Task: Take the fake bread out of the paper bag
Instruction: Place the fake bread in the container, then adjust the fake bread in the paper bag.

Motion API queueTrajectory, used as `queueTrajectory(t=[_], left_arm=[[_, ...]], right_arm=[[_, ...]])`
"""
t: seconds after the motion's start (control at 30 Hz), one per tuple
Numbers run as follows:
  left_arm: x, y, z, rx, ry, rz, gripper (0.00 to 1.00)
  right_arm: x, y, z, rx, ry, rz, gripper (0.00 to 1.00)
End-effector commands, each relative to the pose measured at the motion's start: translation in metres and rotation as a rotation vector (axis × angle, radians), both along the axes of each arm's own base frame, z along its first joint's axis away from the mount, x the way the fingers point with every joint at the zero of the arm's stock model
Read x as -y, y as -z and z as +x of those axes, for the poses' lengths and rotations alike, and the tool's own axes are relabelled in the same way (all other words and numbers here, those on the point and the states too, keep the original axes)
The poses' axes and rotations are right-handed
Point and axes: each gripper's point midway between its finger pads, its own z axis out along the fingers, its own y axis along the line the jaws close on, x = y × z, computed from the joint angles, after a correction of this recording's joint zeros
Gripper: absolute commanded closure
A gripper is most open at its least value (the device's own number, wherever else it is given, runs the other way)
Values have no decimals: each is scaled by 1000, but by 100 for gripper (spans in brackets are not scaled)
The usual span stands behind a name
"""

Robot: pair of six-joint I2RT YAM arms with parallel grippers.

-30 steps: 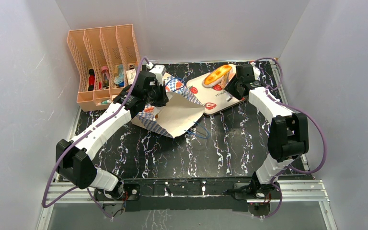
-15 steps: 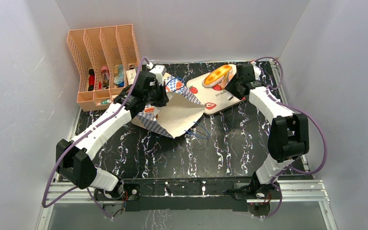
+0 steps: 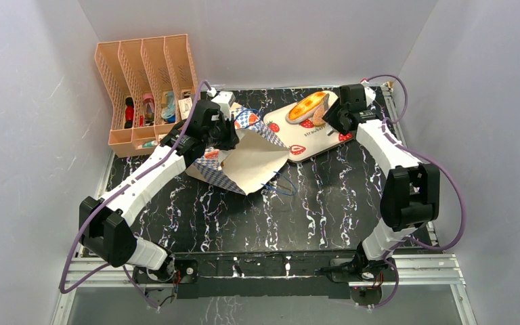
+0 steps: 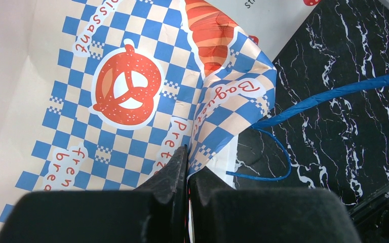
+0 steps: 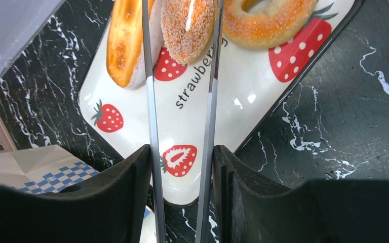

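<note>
- Between the thin metal blades (image 5: 151,101) of the tongs held in the right gripper (image 3: 333,110), part-open: one oval, seed-crusted roll (image 5: 187,25).
- Outside one blade lies one glossy orange loaf (image 5: 124,40), outside the other one sugared ring donut (image 5: 263,25).
- All three lie on one strawberry-printed tray (image 5: 233,106).
- Since a second ago, this gripper has drawn back from the tray.
- Left gripper (image 4: 187,157): pinched tight on the checkered paper bag (image 4: 131,76), unmoved.

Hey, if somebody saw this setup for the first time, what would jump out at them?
Probably the crumpled pale paper bag with its blue-and-white checkered band, lying left of centre on the black marbled table, its edge pinched in the left gripper. Next, the white strawberry-print tray at the far right, carrying a long orange-glazed toy loaf, an oval sugared roll and a golden ring donut, with the right gripper and its tongs either side of the roll.
</note>
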Motion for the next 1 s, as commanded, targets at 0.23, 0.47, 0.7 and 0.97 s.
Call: queueTrajectory(t=[0.23,0.47,0.7,0.97], left_arm=[[3,-11,-5,25,37,-7,100],[5,-20,-1,41,56,-1,100],[8,-19,2,53,73,-1,100],[19,-16,17,45,90,10,100]], right_arm=[[9,-108,3,269,20,1,59],[0,-128,-27,315,-32,48,60],[-42,-136,-83,341,-201,82,64],[-93,-126,-169,311,-388,123,67]])
